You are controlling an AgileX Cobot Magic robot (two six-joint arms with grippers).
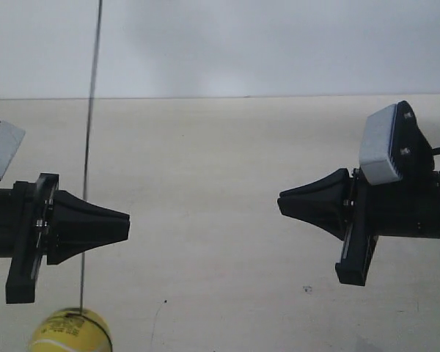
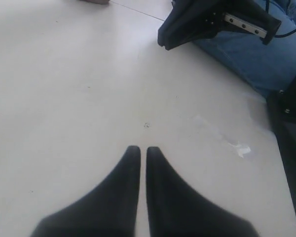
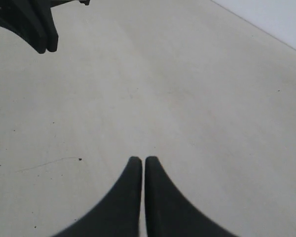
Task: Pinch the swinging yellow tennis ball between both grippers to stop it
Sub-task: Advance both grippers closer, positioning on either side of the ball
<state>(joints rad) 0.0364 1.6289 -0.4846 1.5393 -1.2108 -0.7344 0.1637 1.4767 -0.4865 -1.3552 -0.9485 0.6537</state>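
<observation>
On a pale tabletop [image 1: 205, 183] backed by a white wall, two black grippers face each other with a wide open gap between their snouts. The yellow tennis ball [image 1: 72, 331] hangs at the bottom edge of the exterior view and is partly cut off. It sits directly under the snout of the gripper at the exterior view's left [image 1: 125, 226] and well apart from the gripper at the exterior view's right [image 1: 281, 204]. Its thin dark string [image 1: 88, 161] runs almost straight up, passing behind the snout at the view's left. The ball therefore lies below the line joining the two snouts and far to the left end of it. The arm at the view's left is much the nearer. Neither wrist view shows the ball. The left gripper [image 2: 139, 149] has its fingers [image 2: 128, 173] pressed nearly together, with only a hairline slit between them. The right gripper [image 3: 139, 159] is closed the same way. A pinch probably needs both snouts brought down level with the ball, with the arm at the view's right travelling furthest.
</observation>
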